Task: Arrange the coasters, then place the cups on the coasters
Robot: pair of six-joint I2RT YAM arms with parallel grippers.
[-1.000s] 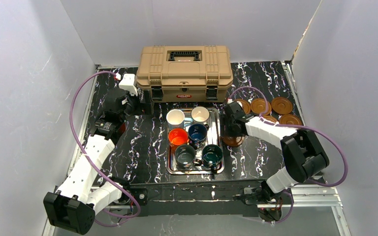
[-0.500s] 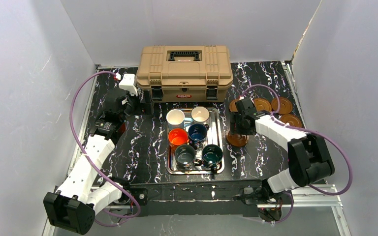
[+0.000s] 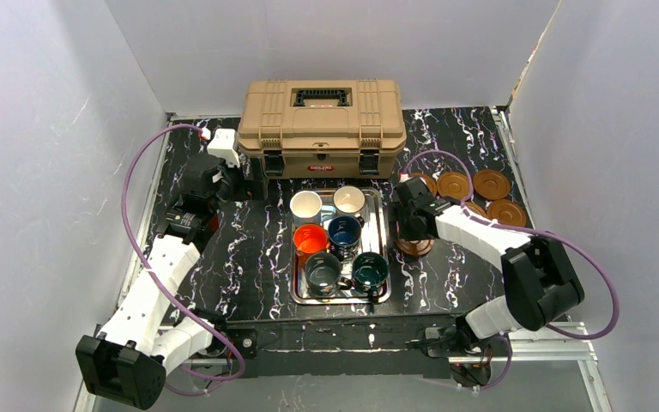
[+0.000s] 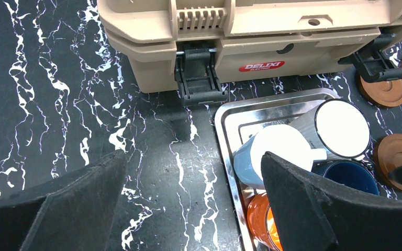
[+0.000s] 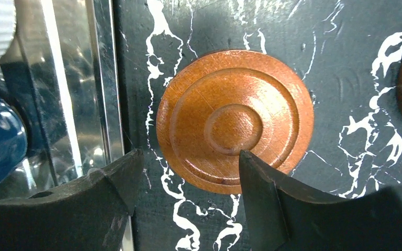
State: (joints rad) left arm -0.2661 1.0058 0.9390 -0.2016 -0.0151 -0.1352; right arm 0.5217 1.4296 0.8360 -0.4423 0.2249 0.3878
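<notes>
Jaws on the right gripper [image 5: 188,162] stand spread, with nothing pinched. Between its black fingers [image 5: 110,193] shows the near edge of a brown coaster [image 5: 235,120], a round disc with ring grooves. It lies flat on the black marbled table [image 3: 249,249]. Whether either finger touches the disc cannot be told. From the top view this gripper hangs over that coaster [image 3: 414,249], which sits just beside the right rim of the steel tray [image 3: 339,300], apart from it.

Jaws on the left gripper [image 4: 193,157] are also wide apart and hold nothing. They hang over bare table, left of the tray's far corner and near the front of the tan toolbox [image 3: 322,116].

All six cups stand upright and close together on the tray, in three rows of two. At the far end are two cups with white insides [image 3: 306,204] [image 3: 349,200]. The middle row has the orange cup [image 3: 311,239] on the left and the navy cup [image 3: 344,230] on the right. Nearest the arms are the grey-green cup [image 3: 322,270] on the left and the teal cup [image 3: 369,270] on the right. No cup rests on a coaster.

More coasters [image 3: 491,183] lie flat in a loose cluster at the far right of the table, right of the toolbox. The right arm partly hides some of them.
</notes>
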